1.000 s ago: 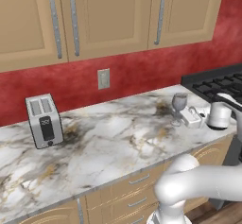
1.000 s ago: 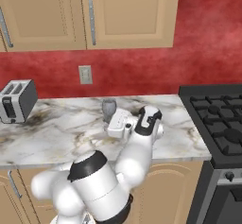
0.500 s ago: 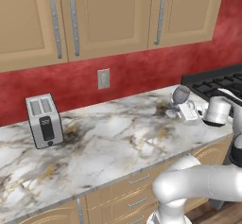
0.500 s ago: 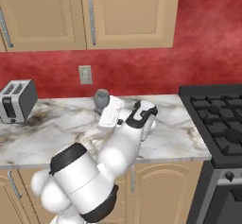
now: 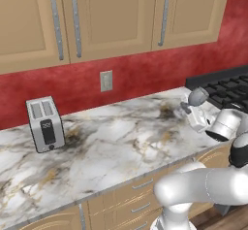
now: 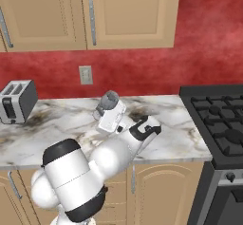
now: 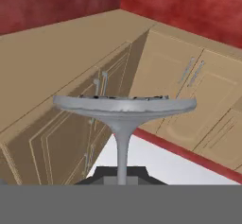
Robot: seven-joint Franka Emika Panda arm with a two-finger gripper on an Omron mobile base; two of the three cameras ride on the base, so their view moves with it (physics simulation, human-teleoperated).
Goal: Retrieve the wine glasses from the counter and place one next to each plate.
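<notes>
Left base view, left to right: toaster [image 5: 45, 124] at 9 o'clock on the marble table [image 5: 111, 146], upright, near the red wall. Outlet [image 5: 106, 80] on that wall, toward 12 o'clock. Tan cabinets [image 5: 106, 18] with silver handles above. Dark stove [image 5: 223, 86] at 3 o'clock, at the table's right end. Just before the stove, hand [image 5: 193, 115] raised over the table's right part, tilted, clamped on the thin stem of a glass [image 5: 197, 97]. Glass clear of the table, bowl at about 1 o'clock from the hand, grey-blue, leaning toward the stove.

Right base view, left to right: toaster [image 6: 18, 101] at 9 o'clock on the table [image 6: 175, 124], outlet [image 6: 86, 74] at 11 o'clock on the wall, then glass [image 6: 108, 102] near centre, held aloft by the hand [image 6: 110, 119] just beneath it. Bowl tipped toward 1 o'clock, above the veined top and not touching it. Stove [image 6: 218, 124] at 3 o'clock, well apart from the glass.

Hand view: glass [image 7: 124, 108] seen from the grip, stem rising toward 12 o'clock from between the dark fingertips [image 7: 137, 173], round foot spread wide across the middle. Fingers together on the stem. Behind, cabinets [image 7: 189, 100] at a slant, red wall at the top.
</notes>
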